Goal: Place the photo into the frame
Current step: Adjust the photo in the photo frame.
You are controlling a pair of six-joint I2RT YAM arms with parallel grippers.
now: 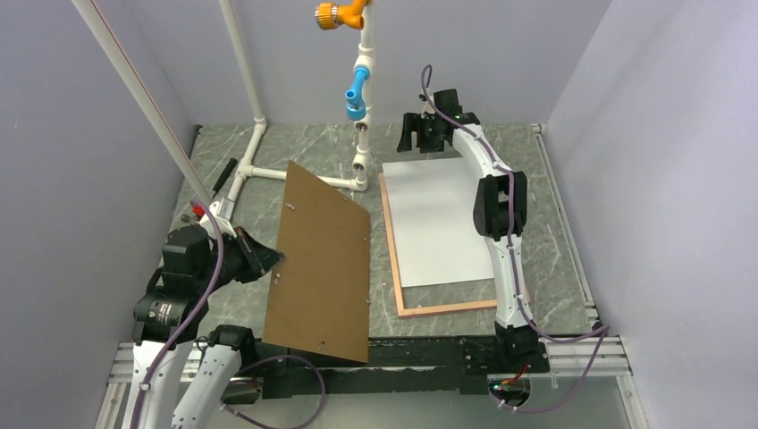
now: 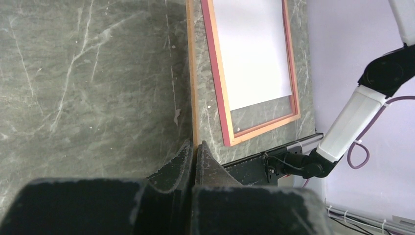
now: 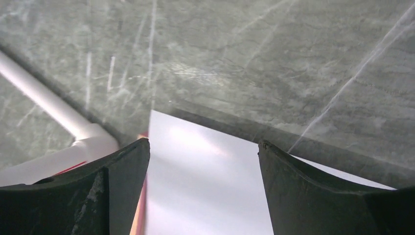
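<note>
on the marble surface (image 1: 554,223), the photo (image 1: 438,223) lies white side up, its far end over the frame's far rail, with a bare strip showing at the frame's near end. my right fingers (image 1: 425,136) stand spread wide at the photo's far edge, near the pipe stand (image 1: 362,134). my left fingers (image 1: 264,256) pinch the left edge of the brown board (image 1: 322,259), held tilted just left of the frame.
</note>
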